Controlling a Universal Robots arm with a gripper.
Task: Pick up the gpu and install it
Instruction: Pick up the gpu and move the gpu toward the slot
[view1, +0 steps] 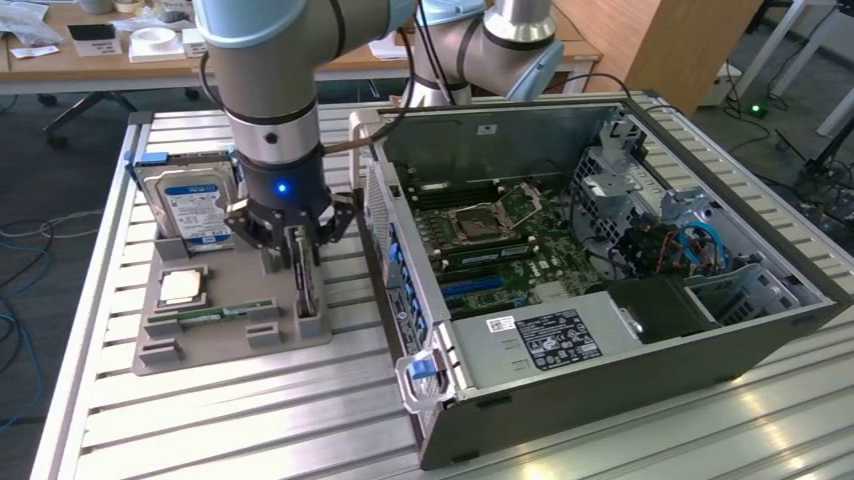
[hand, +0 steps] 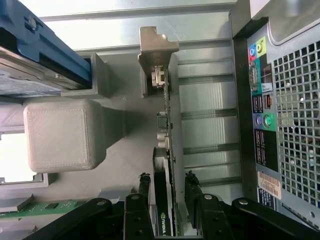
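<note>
The gpu (view1: 308, 285) stands on edge in a slot of the grey holder tray (view1: 287, 345), to the exterior view's left of the open computer case (view1: 601, 250). In the wrist view the gpu (hand: 167, 125) is a thin green card seen edge-on, with its silvery metal bracket (hand: 157, 47) at the far end and the black fan side near the fingers. My gripper (view1: 296, 262) is lowered over the card. It is open, and the gripper (hand: 167, 184) has one black fingertip (hand: 144, 186) on each side of the card with small gaps.
A silver hard drive (view1: 187, 200) with a blue-white label stands in the tray behind the gripper. A CPU (view1: 183, 287) and a RAM stick (view1: 214, 315) lie in the tray. The case's rear port panel (hand: 260, 100) is close beside the card. The motherboard (view1: 507, 240) lies exposed inside the case.
</note>
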